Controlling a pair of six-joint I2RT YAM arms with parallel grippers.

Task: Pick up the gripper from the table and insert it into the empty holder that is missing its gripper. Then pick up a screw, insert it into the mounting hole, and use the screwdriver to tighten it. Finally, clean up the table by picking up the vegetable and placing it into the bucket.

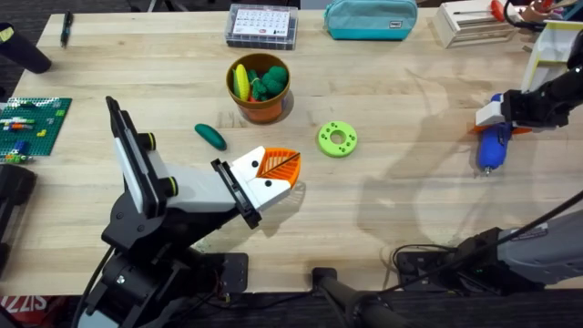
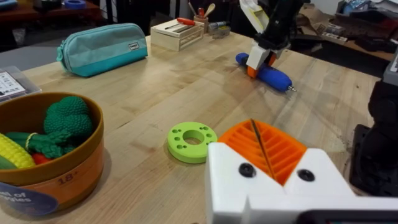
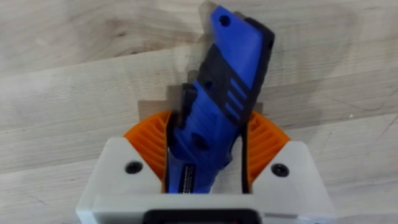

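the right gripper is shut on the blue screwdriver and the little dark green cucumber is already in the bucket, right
Not quite. The overhead view shows the cucumber lying on the table beside the bucket, not in it. The right gripper is indeed shut on the blue screwdriver.

Bucket (image 1: 260,87) mid-table, behind vegetable (image 1: 210,136); disc (image 1: 337,138) to its right. Screwdriver (image 1: 492,146) far right, between right gripper's (image 1: 485,120) fingers. Left gripper (image 1: 284,166) between vegetable and disc, nearer.
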